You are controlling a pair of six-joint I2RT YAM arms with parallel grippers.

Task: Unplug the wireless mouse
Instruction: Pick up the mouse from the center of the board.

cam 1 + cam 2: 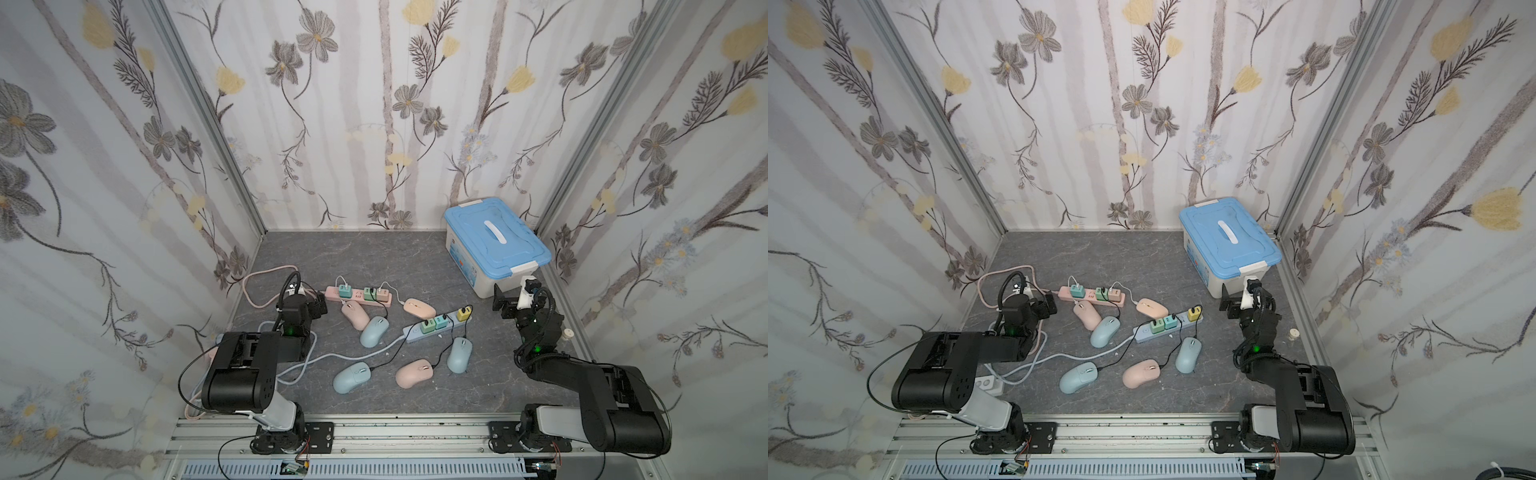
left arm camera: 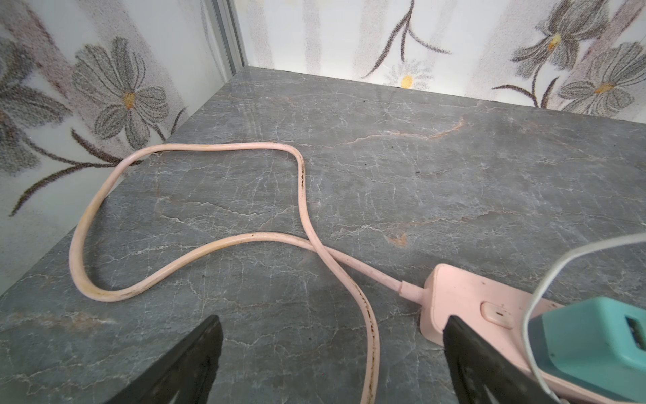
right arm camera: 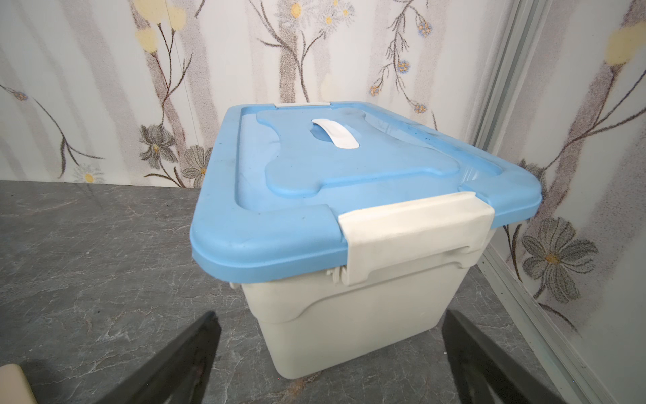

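- A front blue mouse (image 1: 351,377) and a front pink mouse (image 1: 414,373) are lying nearest the arm bases, each trailing a black cord toward the blue power strip (image 1: 436,328).
- A right blue mouse (image 1: 459,354) is lying just before that strip, and its cord is rising to a yellow charger (image 1: 464,312).
- A pale cable (image 1: 332,357) is curling across the table (image 1: 374,257) beside the front mice.
- A middle blue mouse (image 1: 374,331) and a back pink mouse (image 1: 355,314) are sitting side by side between the strips, with a peach mouse (image 1: 419,308) near them.
- The left gripper (image 2: 332,320) is hovering spread wide and empty at the cord end of the pink power strip (image 2: 465,300), with a teal charger (image 2: 590,335) just beside one finger and a looped pink cable (image 2: 188,259) lying ahead.
- The right gripper (image 3: 331,314) is hanging spread wide, holding nothing and facing the lidded box (image 3: 349,182) standing in the far corner.
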